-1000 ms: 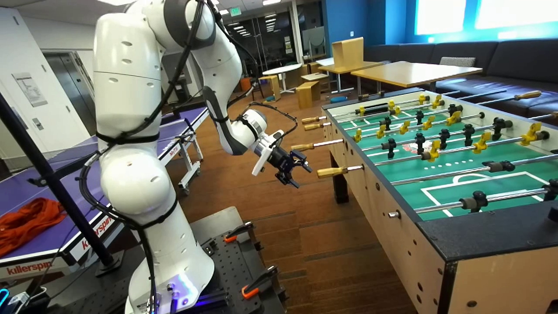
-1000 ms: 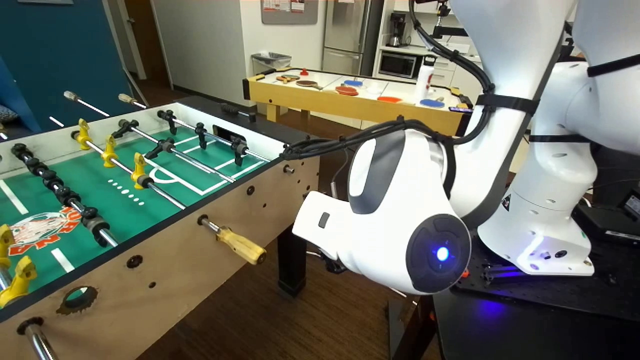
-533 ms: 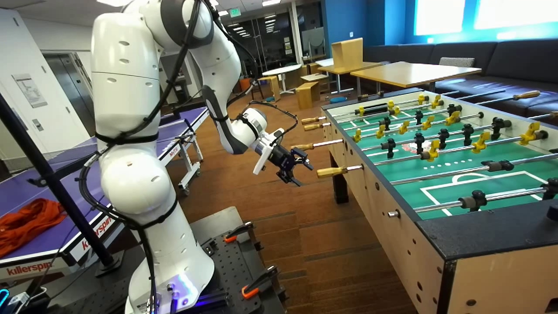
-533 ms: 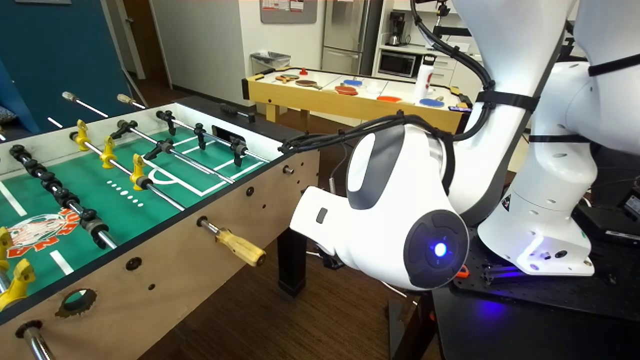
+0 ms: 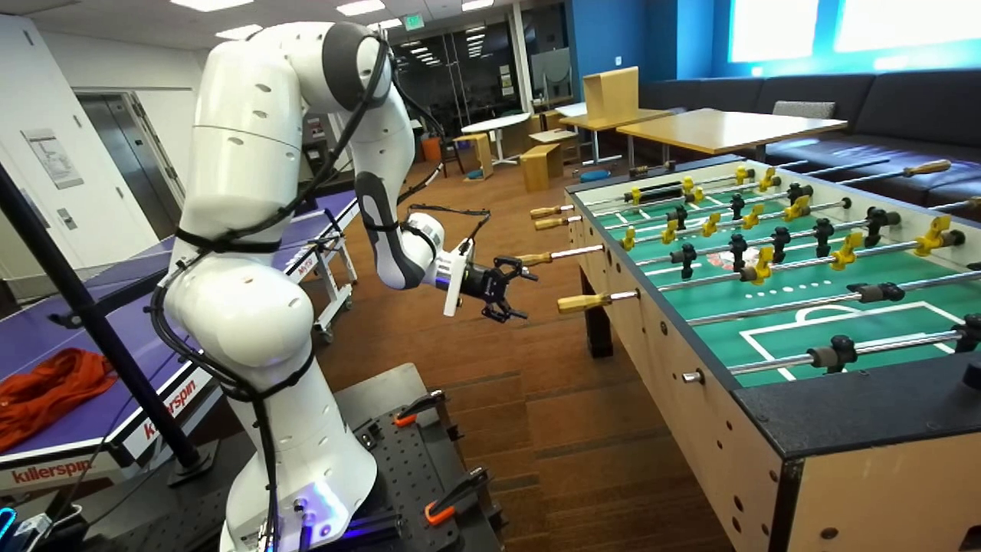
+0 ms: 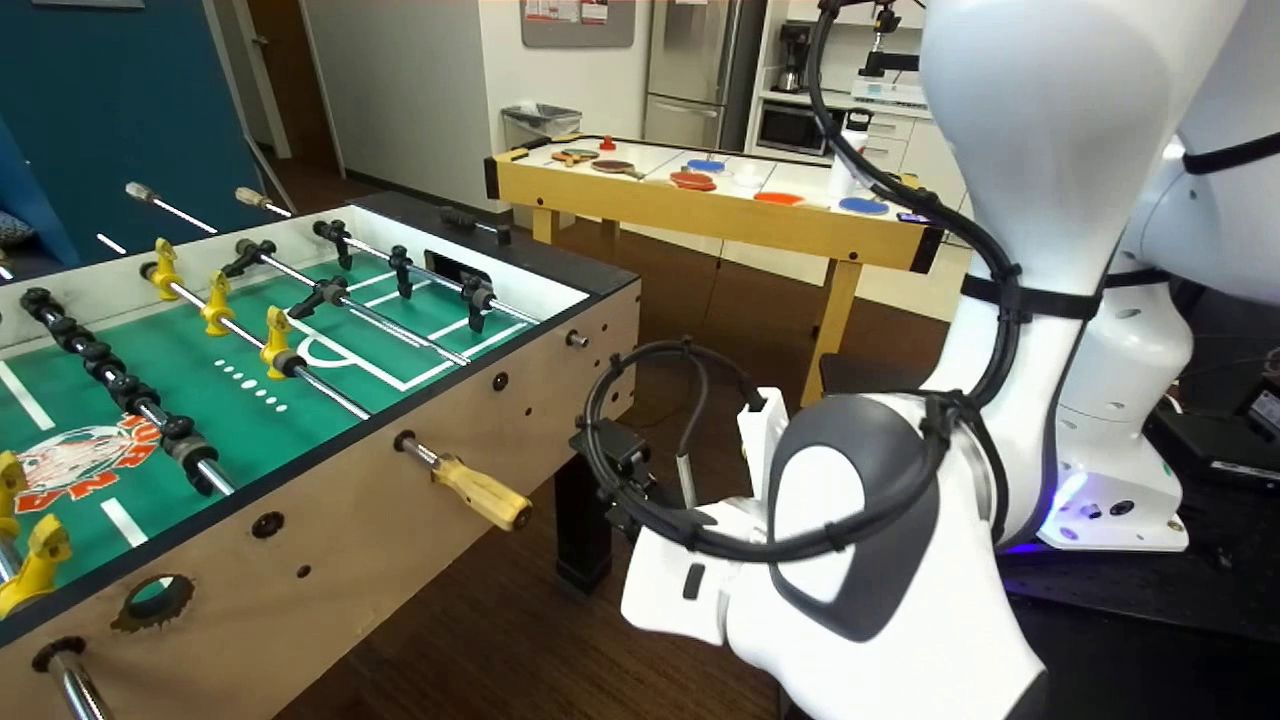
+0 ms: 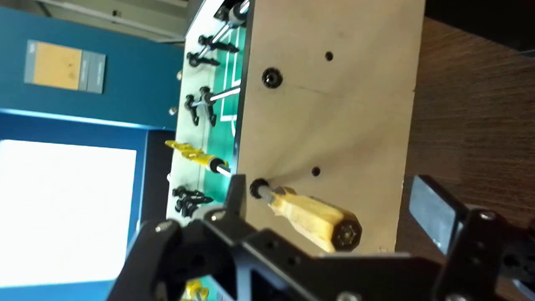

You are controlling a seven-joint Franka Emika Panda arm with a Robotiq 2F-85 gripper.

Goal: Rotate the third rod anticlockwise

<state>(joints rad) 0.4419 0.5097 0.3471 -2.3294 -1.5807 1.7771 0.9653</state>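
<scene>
The third rod, with yellow players [image 5: 847, 253], crosses the green foosball table. Its yellow wooden handle [image 5: 584, 303] sticks out of the table's side wall and also shows in an exterior view [image 6: 485, 492]. My gripper [image 5: 531, 295] is open and empty, a short way off the handle's end and pointing toward it. In the wrist view my gripper [image 7: 334, 202] has its fingers wide apart. The handle [image 7: 313, 217] appears between them, ahead and tilted, untouched. In an exterior view the wrist partly hides the fingers.
Another handle [image 5: 534, 259] on a pulled-out rod lies just beyond my gripper, with more handles [image 5: 550, 211] farther along. The table's side wall [image 6: 340, 560] faces me. A bare rod end [image 5: 693, 377] protrudes nearer. A ping-pong table [image 5: 46, 406] stands behind the arm.
The arm has changed pose: the wrist has dropped and drawn back slightly from the table. The gripper has turned from tilting downward to nearly level, still open. The rod and handle look unmoved.
</scene>
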